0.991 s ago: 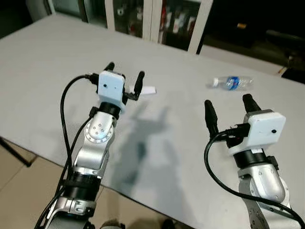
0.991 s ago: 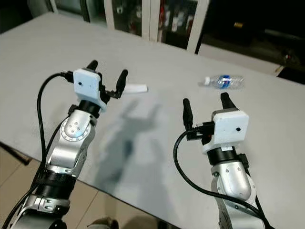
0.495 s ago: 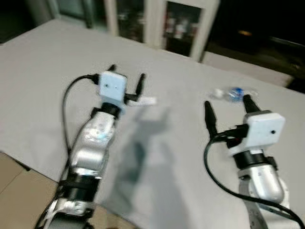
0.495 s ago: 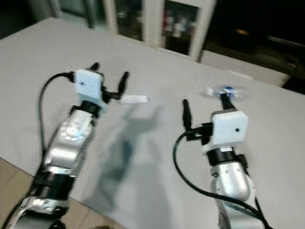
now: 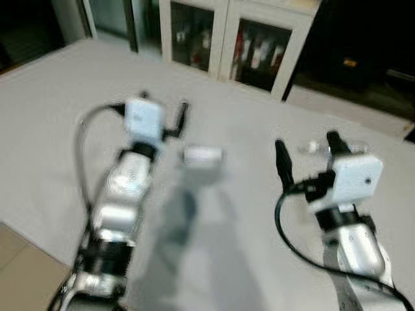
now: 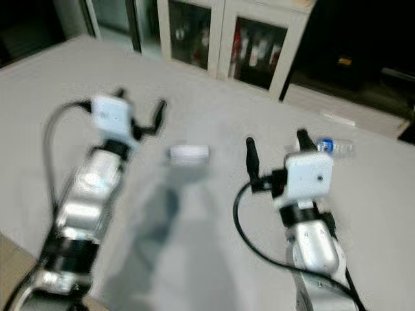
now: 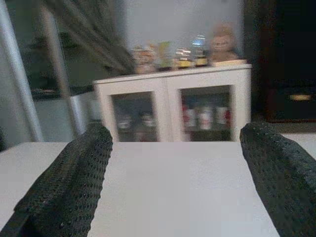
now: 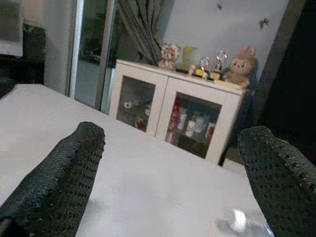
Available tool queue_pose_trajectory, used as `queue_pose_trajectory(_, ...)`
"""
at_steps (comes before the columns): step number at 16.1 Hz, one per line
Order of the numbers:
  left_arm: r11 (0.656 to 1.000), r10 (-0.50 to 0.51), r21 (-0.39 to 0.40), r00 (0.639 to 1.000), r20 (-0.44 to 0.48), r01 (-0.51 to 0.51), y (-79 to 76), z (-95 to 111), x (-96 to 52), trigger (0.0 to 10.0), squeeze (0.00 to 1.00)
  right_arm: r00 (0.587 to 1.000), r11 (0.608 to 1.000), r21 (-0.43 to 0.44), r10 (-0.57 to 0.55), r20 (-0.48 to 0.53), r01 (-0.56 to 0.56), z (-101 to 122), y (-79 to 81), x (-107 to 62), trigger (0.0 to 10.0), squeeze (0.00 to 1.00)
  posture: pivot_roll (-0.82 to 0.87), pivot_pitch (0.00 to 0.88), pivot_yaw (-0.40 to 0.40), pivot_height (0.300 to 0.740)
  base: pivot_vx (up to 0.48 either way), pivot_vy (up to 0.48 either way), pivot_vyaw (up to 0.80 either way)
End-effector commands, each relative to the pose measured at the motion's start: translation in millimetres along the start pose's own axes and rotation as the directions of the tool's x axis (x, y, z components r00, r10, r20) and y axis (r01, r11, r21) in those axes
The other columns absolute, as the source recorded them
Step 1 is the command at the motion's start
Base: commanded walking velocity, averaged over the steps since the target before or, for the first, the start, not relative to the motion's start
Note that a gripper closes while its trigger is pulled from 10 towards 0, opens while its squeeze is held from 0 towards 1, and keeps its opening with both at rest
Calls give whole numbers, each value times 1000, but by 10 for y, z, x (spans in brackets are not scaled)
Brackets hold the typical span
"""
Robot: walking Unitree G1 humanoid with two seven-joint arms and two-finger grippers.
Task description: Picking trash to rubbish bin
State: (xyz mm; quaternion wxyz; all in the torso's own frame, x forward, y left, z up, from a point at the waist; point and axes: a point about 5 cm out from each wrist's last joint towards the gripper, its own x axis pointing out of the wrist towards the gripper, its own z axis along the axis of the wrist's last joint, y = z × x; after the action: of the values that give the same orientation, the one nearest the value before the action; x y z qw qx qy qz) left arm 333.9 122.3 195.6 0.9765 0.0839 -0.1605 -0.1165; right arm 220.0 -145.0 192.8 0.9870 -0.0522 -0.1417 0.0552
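Note:
A small white scrap (image 5: 203, 154) lies on the pale grey table (image 5: 52, 129), just to the right of and below my left gripper (image 5: 163, 107), which hovers open and empty. A clear plastic bottle with a blue label (image 6: 334, 146) lies on its side farther right, just beyond my right gripper (image 6: 277, 144), also open and empty. In the right wrist view the bottle (image 8: 239, 219) is a blur low between the black fingers (image 8: 59, 177). The left wrist view has bare tabletop between the fingers (image 7: 69, 182). The picture is blurred.
A white cabinet with glass doors (image 5: 240, 45) stands beyond the table's far edge, with toys and small trophies on top (image 8: 217, 64). Dark space lies to its right. The table's near edge and tan floor (image 5: 19, 259) are at bottom left.
The whole picture has shifted and blurred, so the camera has moved. The scrap and bottle now sit lower against the grippers. Both grippers stay open.

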Motion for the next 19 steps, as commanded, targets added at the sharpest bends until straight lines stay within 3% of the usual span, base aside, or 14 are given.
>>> queue_pose_trajectory(1, 1000, -14, 8, 1000, 6, 14, 5, 29, -9, 10000, 0, 1000, 1000, -10, -13, 5, 13, 22, -24, -11, 10000, 0, 171, 95, -63, 740, 0, 0, 0)
queue_pose_trajectory(12, 999, 19, 43, 994, -109, -15, 79, -199, 2, 10000, 0, 1000, 1000, 8, -3, -14, 3, -4, 16, -45, 10000, 0, 171, 115, -62, 740, 0, 0, 0)
queue_pose_trajectory(19, 995, -13, 94, 982, -186, 31, 85, -369, 223, 10000, 0, 1000, 999, 34, 0, -26, 1, 36, 57, -103, 10000, 0, 136, 175, -63, 740, 0, 0, 0)
